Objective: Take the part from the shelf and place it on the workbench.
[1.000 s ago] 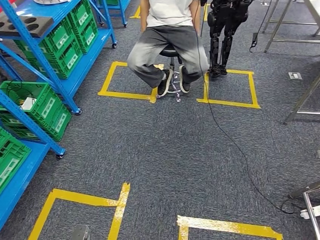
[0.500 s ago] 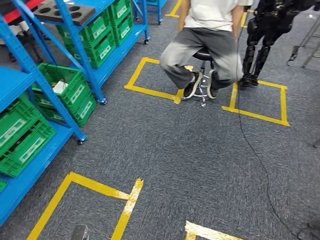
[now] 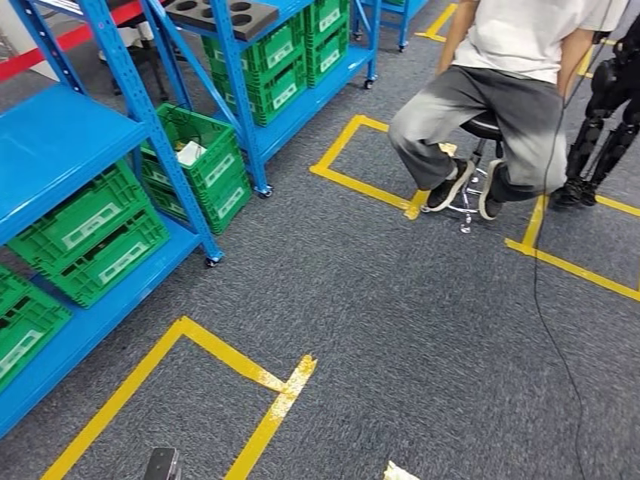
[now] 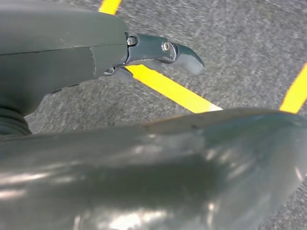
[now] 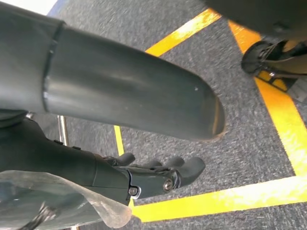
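A dark flat part with round holes (image 3: 223, 14) lies on an upper level of the blue shelf (image 3: 241, 90) at the far left of the head view. My left hand (image 4: 108, 52) hangs over grey carpet and yellow tape, fingers (image 4: 163, 48) stretched out, holding nothing. My right hand (image 5: 145, 178) also hangs over the carpet with its dark fingers (image 5: 181, 170) extended and nothing in them. Both hands are far from the shelf.
Green crates (image 3: 90, 235) fill the lower blue shelves on castors (image 3: 212, 262). A person (image 3: 513, 90) sits on a stool at the upper right, beside another robot's black legs (image 3: 604, 130). A black cable (image 3: 543, 300) trails over the carpet. Yellow tape (image 3: 226, 355) marks squares on the floor.
The camera has turned left: the shelves and crates have slid in towards the middle and the seated person has shifted to the right. Both hands still hang with nothing in them.
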